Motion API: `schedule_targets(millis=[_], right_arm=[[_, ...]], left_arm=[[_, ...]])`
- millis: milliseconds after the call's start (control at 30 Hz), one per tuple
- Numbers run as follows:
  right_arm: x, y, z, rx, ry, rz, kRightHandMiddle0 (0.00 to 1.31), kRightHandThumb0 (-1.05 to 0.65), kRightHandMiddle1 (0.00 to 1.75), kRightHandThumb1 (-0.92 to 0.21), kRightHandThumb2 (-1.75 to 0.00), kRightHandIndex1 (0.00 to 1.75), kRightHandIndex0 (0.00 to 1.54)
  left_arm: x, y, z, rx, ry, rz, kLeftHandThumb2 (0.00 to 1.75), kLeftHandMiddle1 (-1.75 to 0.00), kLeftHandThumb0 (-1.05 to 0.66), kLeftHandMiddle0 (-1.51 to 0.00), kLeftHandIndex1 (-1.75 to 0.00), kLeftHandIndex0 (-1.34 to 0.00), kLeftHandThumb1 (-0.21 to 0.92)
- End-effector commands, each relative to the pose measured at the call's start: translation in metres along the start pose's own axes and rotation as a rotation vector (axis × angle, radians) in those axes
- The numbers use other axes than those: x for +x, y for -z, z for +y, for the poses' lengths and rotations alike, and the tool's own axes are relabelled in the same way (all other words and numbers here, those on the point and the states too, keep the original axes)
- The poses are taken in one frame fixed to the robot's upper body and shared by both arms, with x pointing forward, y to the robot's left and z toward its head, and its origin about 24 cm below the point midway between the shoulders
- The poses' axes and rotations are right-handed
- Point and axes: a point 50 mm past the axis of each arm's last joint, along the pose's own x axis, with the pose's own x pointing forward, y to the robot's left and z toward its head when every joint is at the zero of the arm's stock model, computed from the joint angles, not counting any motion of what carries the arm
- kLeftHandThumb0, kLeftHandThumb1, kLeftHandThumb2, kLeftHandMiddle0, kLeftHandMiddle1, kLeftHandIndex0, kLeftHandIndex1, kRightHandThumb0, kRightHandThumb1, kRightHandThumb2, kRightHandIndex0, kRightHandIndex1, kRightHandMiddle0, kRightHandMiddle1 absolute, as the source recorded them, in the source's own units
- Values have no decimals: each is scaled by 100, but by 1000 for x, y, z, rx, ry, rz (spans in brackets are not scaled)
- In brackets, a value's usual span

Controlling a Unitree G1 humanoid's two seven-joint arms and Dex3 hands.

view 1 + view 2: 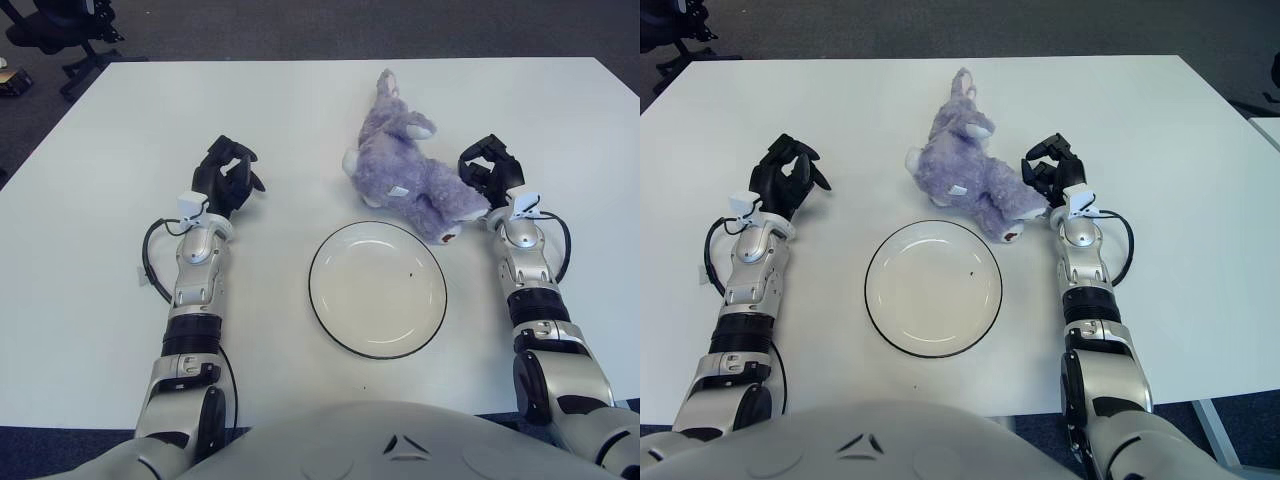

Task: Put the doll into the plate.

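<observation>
- Left eye view: the purple plush doll is lying on its side on the white table, just past the far right edge of the white plate, not in it. The right hand sits right up against the doll's right side, fingers curled but not wrapped around anything. The left hand is way off to the left of the plate, fingers loosely curled, holding nothing.
- Right eye view: same deal, the doll's near end almost touches the plate rim, and there's a dark speck inside the plate.
</observation>
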Motion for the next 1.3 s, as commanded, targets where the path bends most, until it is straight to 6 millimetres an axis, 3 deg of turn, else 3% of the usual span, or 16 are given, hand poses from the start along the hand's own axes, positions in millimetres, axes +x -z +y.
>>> schedule_targets(millis=[0, 1267], right_arm=[[-6, 12, 2, -14, -18, 58, 41, -40, 175, -59, -96, 175, 91], [-6, 12, -1, -19, -17, 56, 41, -40, 175, -60, -95, 175, 91]], left_arm=[[-15, 18, 3, -8, -30, 81, 44, -175, -24, -86, -175, -54, 92], [-16, 17, 1, -2, -33, 82, 44, -175, -25, -86, -175, -54, 92]])
